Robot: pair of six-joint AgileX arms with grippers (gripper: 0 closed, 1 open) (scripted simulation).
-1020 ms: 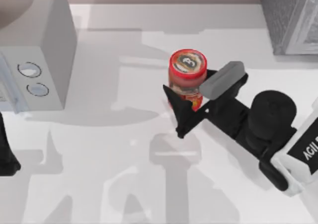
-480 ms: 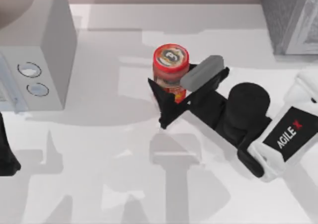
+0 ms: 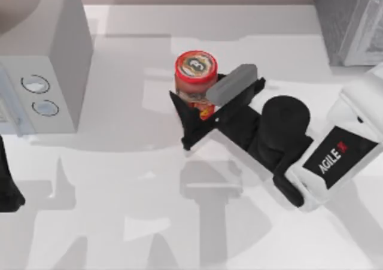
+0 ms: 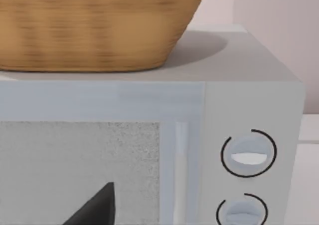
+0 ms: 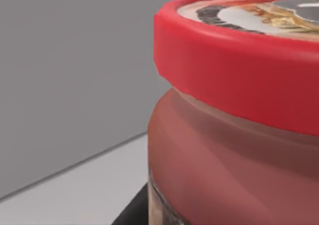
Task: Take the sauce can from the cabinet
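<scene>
While the left arm sits parked at the table's left edge beside the pale-grey box with two round dials, the right gripper clasps the small red cylindrical sauce can upright near the table's middle, well apart from the dark grey speckled cabinet at far right

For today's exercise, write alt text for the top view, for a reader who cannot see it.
The right end effector grips an upright red sauce can near the middle of a white table, well clear of the speckled grey cabinet at far right. A pale-grey box with two dials stands at left, beside the parked left arm.
</scene>
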